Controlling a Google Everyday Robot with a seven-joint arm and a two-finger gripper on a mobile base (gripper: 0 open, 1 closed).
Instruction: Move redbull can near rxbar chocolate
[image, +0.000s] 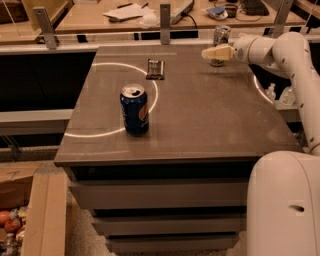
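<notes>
The redbull can, slim and silver-grey, stands upright at the far right of the grey table. My gripper reaches in from the right on the white arm and lies across the can's lower half, hiding part of it. The rxbar chocolate, a flat dark bar with pale stripes, lies at the far middle of the table, well to the left of the can.
A dark-blue Pepsi can stands upright at the table's left centre, inside a white circle line. A rail with metal posts runs behind the table. The upper part of my white arm is at the lower right. Small bottles stand beyond the right edge.
</notes>
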